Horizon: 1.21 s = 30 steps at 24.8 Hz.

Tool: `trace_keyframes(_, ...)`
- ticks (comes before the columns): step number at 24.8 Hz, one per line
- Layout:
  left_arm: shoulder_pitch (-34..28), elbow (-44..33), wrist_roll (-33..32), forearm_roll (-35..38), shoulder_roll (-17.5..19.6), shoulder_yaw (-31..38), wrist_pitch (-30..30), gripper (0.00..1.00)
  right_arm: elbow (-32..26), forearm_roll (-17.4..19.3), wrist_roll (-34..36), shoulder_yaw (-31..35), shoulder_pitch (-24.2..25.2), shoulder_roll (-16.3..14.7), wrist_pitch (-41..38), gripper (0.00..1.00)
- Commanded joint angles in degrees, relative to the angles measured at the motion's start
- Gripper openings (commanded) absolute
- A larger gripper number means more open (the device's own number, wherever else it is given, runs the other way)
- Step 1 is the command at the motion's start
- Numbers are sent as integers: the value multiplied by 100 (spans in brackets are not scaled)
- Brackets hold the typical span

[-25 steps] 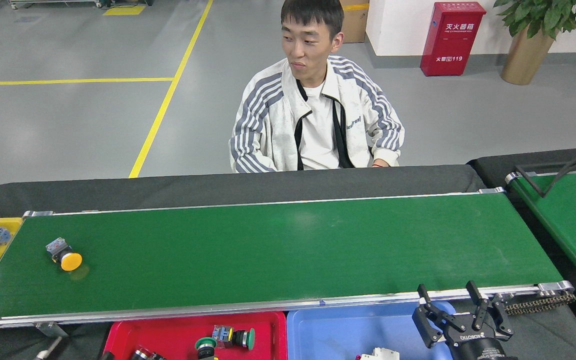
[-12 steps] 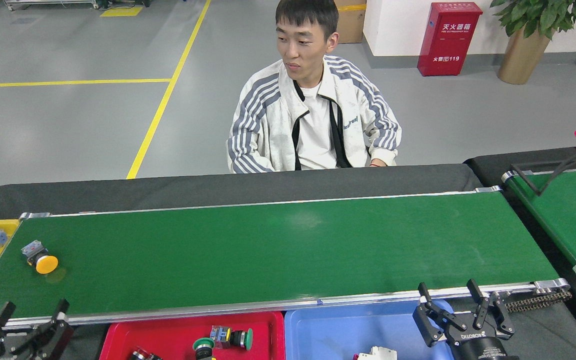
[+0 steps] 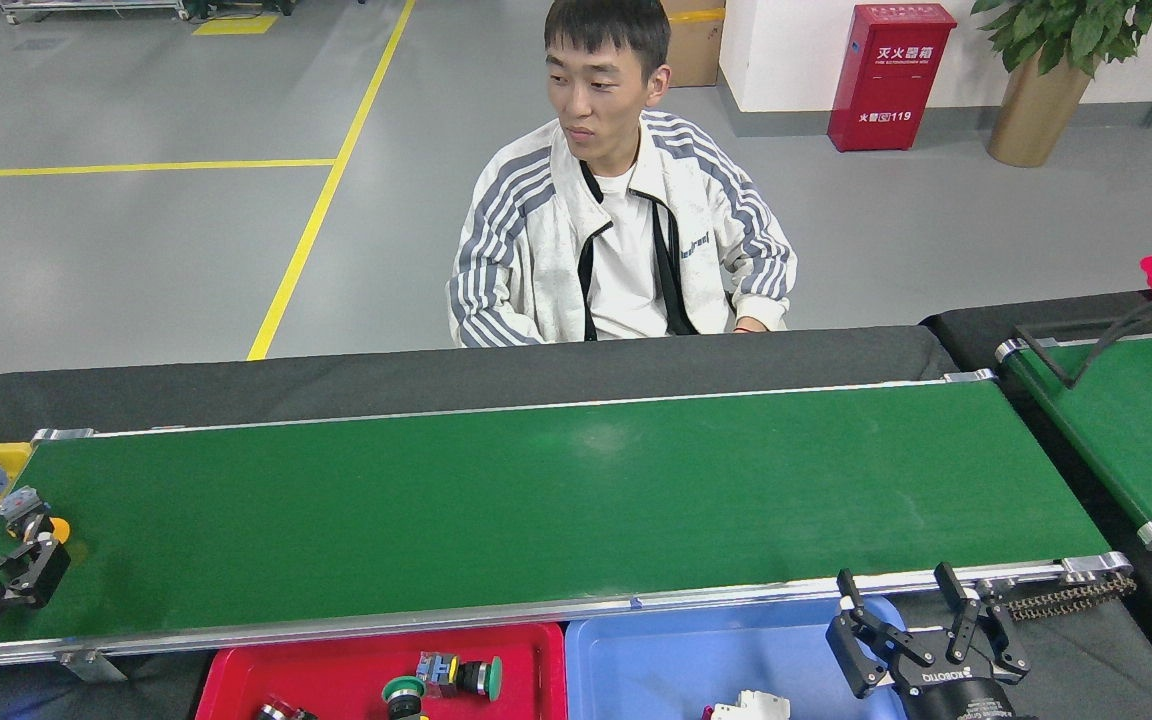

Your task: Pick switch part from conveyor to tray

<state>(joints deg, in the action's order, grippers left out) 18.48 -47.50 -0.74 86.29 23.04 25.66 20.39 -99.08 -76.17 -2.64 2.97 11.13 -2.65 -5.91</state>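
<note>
While one yellow-capped switch part (image 3: 28, 510) lies on the conveyor (image 3: 556, 500), right claw (image 3: 904, 606) gapes empty; left claw (image 3: 16, 575) unclear.

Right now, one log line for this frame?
left gripper: at yellow-capped switch part, grip unclear | right gripper: open, idle | long green belt conveyor: otherwise bare

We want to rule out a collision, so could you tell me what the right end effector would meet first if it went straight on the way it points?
Probably the near silver rail of the conveyor: the open right end effector points up-frame at it. It might pass above; depth is unclear.
</note>
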Motion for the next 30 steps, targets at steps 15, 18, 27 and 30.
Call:
trace_keyframes(15, 1966, 3097, 1330, -596, 588, -1810, -1151, 5, -85, 14, 17, -24, -76, -43, -77, 100)
trace_keyframes(18, 1386, 2148, 1489, -711, 561, -1749, -378, 4, -85, 14, 17, -24, -67, -34, -59, 100)
trace_keyframes(27, -3754, -4697, 1383, -1889, 562, -940, 2461, 14, -103, 14, 17, -7, -23, -43, -68, 100)
trace_keyframes(30, -4432, -5437, 865, -1756, -36, -1028, 2461, 67, -103, 14, 17, -7, -15, -51, -77, 100)
